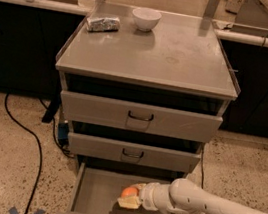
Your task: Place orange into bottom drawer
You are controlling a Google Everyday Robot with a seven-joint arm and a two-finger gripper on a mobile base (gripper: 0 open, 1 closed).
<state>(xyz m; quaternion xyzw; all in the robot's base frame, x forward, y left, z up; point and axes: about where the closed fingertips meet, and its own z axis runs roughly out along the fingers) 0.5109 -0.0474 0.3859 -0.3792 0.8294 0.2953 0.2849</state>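
Orange (129, 192) sits gripped in our gripper (130, 200) low inside the open bottom drawer (93, 195), so next we think we must let go and lift away.

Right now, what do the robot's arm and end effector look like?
The arm is smooth, rounded and off-white, a thick tube with a bulbous joint, no visible cables or markings. Its end effector, at the orange inside the open bottom drawer, is pale cream-yellow.

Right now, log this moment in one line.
end effector: inside open bottom grey metal drawer | small round orange fruit: at end effector
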